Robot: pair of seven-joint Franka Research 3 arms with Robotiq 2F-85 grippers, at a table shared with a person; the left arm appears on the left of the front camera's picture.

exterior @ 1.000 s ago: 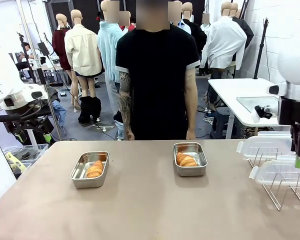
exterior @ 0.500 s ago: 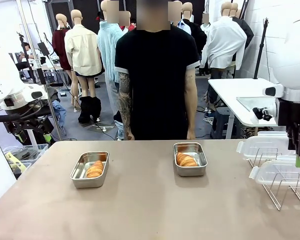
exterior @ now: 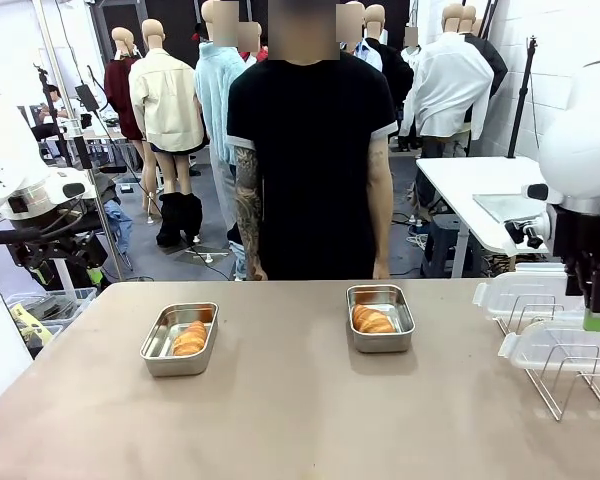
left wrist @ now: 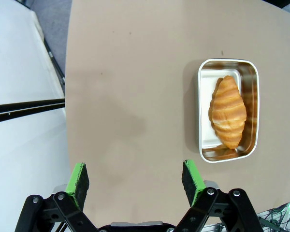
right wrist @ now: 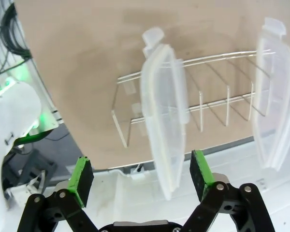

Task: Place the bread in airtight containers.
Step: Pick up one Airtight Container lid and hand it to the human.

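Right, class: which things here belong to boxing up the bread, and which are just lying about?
Belong to the job:
left croissant
right croissant
left pan
right pan
far lid
near lid

Just lying about:
wire rack, only holding the lids
side table, beyond the main one

Black letters "FR", cut off by the picture's edge, stand on the white right arm [exterior: 585, 150] at three o'clock. A small dark mark on the left arm [exterior: 5, 150] at nine o'clock is too small to read.
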